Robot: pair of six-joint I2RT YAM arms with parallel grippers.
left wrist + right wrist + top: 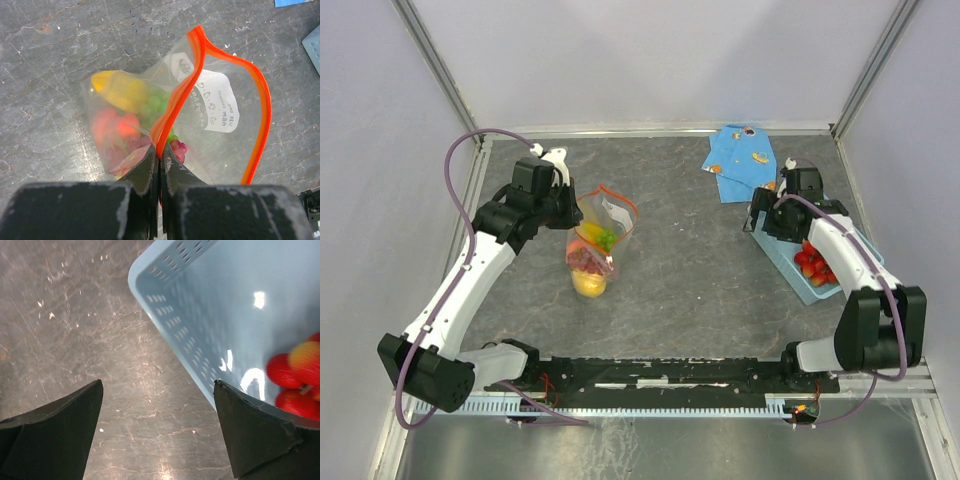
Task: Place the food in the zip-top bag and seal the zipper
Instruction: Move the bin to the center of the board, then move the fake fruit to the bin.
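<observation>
- Left tool point(159, 159): fingers pressed together, pinching the thin orange-red zipper strip point(176, 102) on the mouth of the clear, crinkly plastic bag point(220, 145).
- Bag: stands on the grey mottled bench point(45, 45), left of centre, with its mouth gaping.
- Inside the bag: yellow lemon point(116, 89), green grapes point(156, 104), orange-pink peach point(117, 126).
- Right tool point(157, 390): fingers spread wide, holding nothing, above a corner of the light-blue slotted plastic basket point(200, 315).
- Small red apples point(287, 377) lie in that basket.

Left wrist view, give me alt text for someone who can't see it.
The left gripper pinches the orange-red zipper of a clear zip-top bag, whose mouth gapes open. Inside are a yellow lemon, green grapes and a peach.
</observation>
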